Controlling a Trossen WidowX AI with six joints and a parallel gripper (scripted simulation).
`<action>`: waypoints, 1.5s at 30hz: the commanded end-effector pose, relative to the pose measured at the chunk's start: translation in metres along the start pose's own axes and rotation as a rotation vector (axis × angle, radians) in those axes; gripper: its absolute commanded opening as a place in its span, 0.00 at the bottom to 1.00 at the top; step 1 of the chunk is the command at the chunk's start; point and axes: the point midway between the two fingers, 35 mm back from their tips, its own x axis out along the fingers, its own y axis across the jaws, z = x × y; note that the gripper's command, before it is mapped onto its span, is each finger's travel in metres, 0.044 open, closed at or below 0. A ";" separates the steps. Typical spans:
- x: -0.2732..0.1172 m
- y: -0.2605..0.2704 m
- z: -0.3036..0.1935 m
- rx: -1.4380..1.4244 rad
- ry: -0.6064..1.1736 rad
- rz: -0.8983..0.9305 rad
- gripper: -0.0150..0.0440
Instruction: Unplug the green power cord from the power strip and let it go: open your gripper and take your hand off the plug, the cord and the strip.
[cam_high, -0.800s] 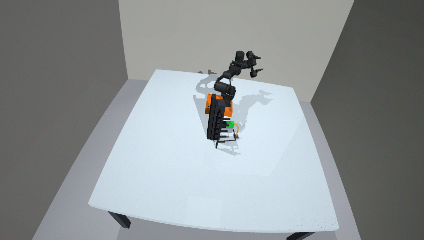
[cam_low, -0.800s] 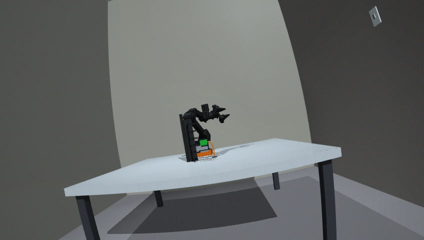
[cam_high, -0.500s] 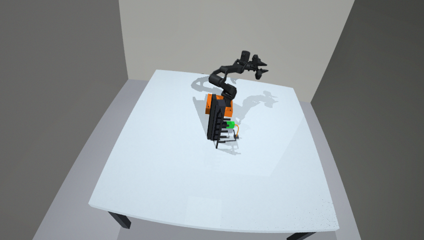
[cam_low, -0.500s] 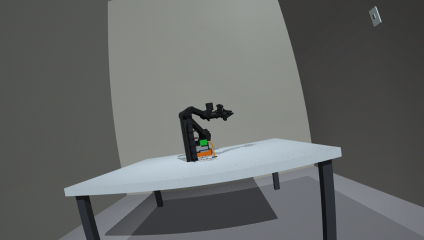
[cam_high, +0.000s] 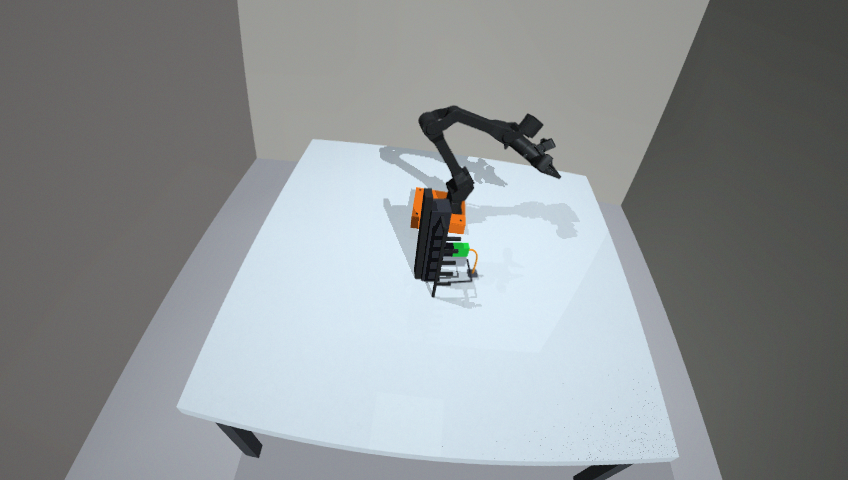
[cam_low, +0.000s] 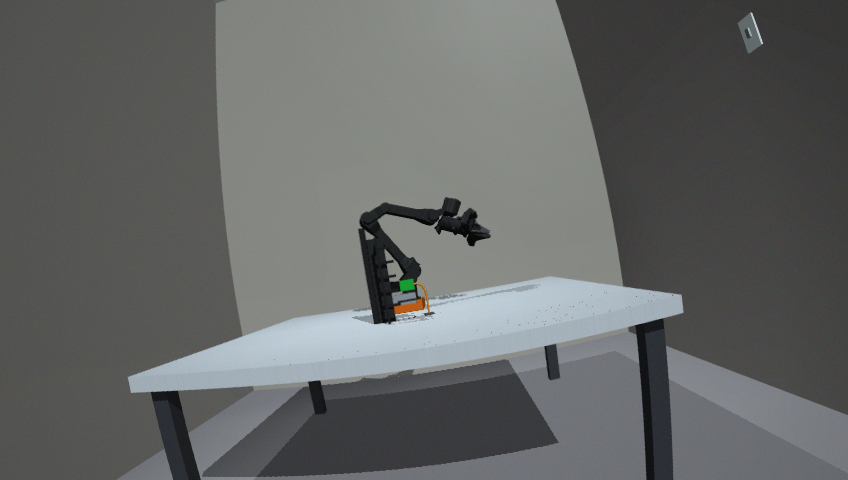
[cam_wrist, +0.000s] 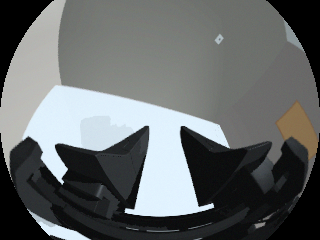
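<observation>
The black power strip (cam_high: 422, 243) (cam_low: 369, 276) stands upright on the table. A green plug block (cam_high: 461, 249) (cam_low: 406, 284) sits against its front side, among short dark prongs; how deep it sits cannot be told. An orange cord (cam_high: 476, 259) (cam_low: 427, 297) curves from the block down to a small dark piece near the table top. My gripper (cam_high: 558, 176) (cam_low: 485, 235) (cam_wrist: 164, 129) is partly open and empty, high above the table and well away from the plug, cord and strip. The wrist view shows neither plug nor strip.
An orange base (cam_high: 457, 225) (cam_low: 409, 307) lies beside the strip, by the foot of the arm. A thin dark frame (cam_high: 455, 281) juts from the strip's lower end. The white table's edge (cam_low: 682, 303) lies far out to the right.
</observation>
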 end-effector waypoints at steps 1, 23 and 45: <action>0.024 -0.035 -0.024 -0.138 0.172 -0.051 0.53; -0.014 -0.218 -0.220 -0.259 1.019 0.278 0.53; -0.089 -0.246 -0.285 -0.047 1.025 0.551 0.53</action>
